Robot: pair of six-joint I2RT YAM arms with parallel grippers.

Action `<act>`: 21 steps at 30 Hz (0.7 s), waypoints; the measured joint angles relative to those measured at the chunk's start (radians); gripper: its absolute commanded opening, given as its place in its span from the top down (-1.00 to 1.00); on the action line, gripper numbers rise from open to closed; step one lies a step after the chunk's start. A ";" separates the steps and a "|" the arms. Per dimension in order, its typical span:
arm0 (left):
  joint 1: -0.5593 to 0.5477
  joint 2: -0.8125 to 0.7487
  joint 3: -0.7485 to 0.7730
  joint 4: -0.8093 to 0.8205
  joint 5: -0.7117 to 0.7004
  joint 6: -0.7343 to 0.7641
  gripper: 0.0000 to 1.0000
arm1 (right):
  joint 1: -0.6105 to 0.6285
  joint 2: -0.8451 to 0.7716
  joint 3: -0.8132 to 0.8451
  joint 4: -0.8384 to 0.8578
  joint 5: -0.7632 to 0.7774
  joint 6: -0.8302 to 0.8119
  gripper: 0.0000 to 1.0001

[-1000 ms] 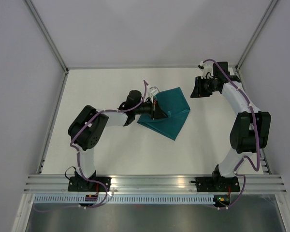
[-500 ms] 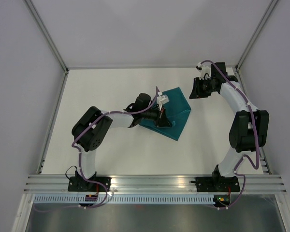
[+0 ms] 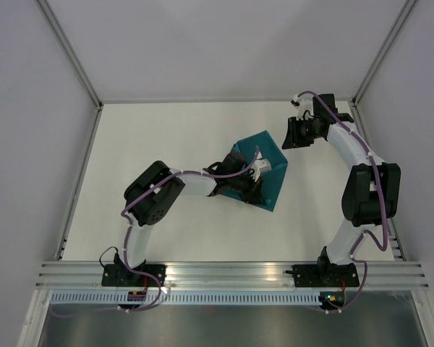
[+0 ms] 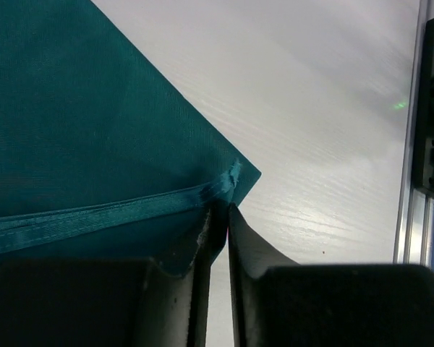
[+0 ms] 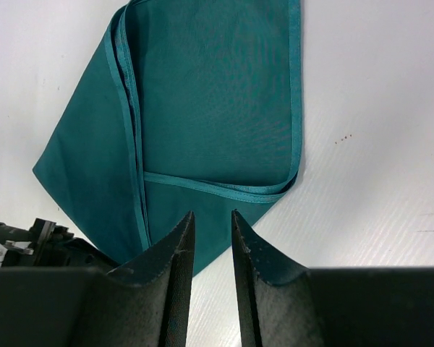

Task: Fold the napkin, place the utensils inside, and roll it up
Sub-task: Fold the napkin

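Observation:
The teal napkin (image 3: 269,153) lies folded on the white table, right of centre, with hemmed edges stacked along its sides (image 5: 217,94). My left gripper (image 3: 260,194) reaches over its near part. In the left wrist view the jaws stand only a narrow slit apart, and the napkin's hemmed corner (image 4: 94,108) is caught between the tips of the gripper (image 4: 227,206). My right gripper (image 3: 289,136) hangs above the napkin's far right side, open (image 5: 212,213), with nothing between its fingers. No utensils are in view.
An aluminium rail (image 3: 231,271) runs along the near table edge, and another rail (image 4: 412,144) shows beside the left gripper. Frame posts and pale walls enclose the table. Part of the left arm's wrist (image 5: 43,242) shows at the napkin's left corner.
My left arm has swung right and nearer, carrying the napkin's corner across the cloth. The napkin now looks narrower and more folded. The right arm has hardly moved.

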 measured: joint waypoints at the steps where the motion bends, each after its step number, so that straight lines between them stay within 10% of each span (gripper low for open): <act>1: -0.006 0.004 0.000 -0.002 -0.013 0.001 0.54 | 0.001 0.002 0.000 0.000 0.000 0.000 0.35; 6: -0.024 0.009 0.001 0.010 -0.048 0.002 0.14 | 0.003 0.004 0.000 0.000 0.003 -0.002 0.35; 21: -0.019 -0.080 -0.065 0.108 -0.187 -0.039 -0.05 | 0.010 0.022 0.013 -0.005 0.055 -0.019 0.37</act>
